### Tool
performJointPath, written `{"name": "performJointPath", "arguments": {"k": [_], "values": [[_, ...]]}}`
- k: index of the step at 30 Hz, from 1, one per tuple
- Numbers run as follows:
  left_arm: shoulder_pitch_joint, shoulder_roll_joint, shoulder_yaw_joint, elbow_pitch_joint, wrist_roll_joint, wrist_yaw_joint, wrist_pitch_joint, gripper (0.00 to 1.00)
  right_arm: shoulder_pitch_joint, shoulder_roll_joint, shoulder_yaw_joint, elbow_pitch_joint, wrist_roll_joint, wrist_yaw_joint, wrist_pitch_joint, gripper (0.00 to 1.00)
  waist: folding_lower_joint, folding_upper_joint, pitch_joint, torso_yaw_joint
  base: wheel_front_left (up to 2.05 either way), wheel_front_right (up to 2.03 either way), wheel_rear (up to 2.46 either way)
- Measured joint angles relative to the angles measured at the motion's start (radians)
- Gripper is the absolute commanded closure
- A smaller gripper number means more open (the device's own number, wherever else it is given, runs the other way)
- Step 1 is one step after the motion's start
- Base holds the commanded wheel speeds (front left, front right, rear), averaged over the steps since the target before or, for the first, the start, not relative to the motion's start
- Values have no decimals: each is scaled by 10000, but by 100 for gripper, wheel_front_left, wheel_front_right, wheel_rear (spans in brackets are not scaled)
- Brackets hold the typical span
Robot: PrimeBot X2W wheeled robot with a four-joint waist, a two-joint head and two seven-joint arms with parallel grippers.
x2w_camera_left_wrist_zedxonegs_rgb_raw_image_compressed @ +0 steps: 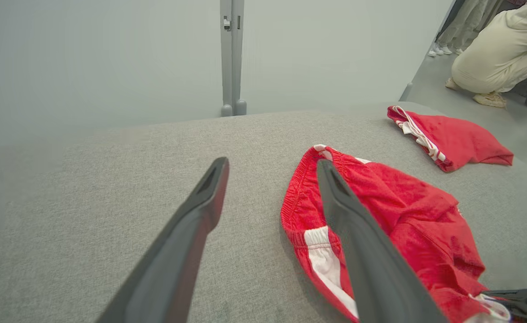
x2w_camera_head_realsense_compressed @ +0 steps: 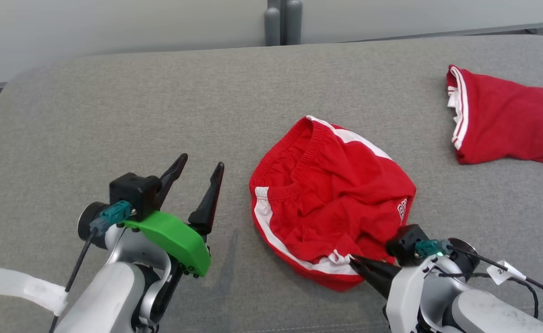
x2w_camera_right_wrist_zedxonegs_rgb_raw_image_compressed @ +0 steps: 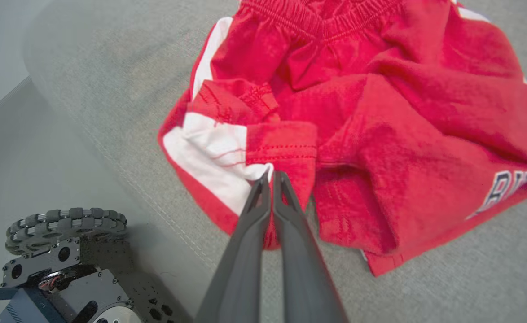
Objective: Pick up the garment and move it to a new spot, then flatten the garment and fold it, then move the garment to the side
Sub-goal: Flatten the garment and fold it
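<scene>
The crumpled red shorts [x2w_camera_head_realsense_compressed: 331, 194] lay on the grey cushion [x2w_camera_head_realsense_compressed: 114, 101] — the right gripper [x2w_camera_head_realsense_compressed: 352, 261] pinched their near white-striped hem, the left gripper [x2w_camera_head_realsense_compressed: 201, 162] stood spread wide and empty just left of them — and another red garment [x2w_camera_head_realsense_compressed: 507, 122] lay well off to their right.

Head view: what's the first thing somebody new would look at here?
The bright red shorts, crumpled in the middle of the grey cushion, grab the eye first. The right gripper is shut on their near hem, and the left gripper hangs open just to their left. A second red garment lies at the far right.
</scene>
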Motion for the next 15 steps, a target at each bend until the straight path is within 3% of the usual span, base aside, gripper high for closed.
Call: {"name": "performJointPath", "arguments": {"k": [3,8,13,15], "values": [[-259,157,-554,-59,249,-422,259,0,295,46,-8,169,96,-77,-205,100,0,0,106,-317,0,0,0],[-743,623,-1808,-17,610,-1538,1032,0,312,399,46,192,293,-63,-460,100,0,0,301,-812,0,0,0],[-1573,884,-2353,387,823,-2426,1620,0,169,631,42,234,270,-54,-692,100,0,0,562,-1225,0,0,0],[-1769,832,-2447,610,721,-2441,1785,0,62,694,58,276,245,-50,-704,100,0,0,672,-1362,0,0,0]]}}
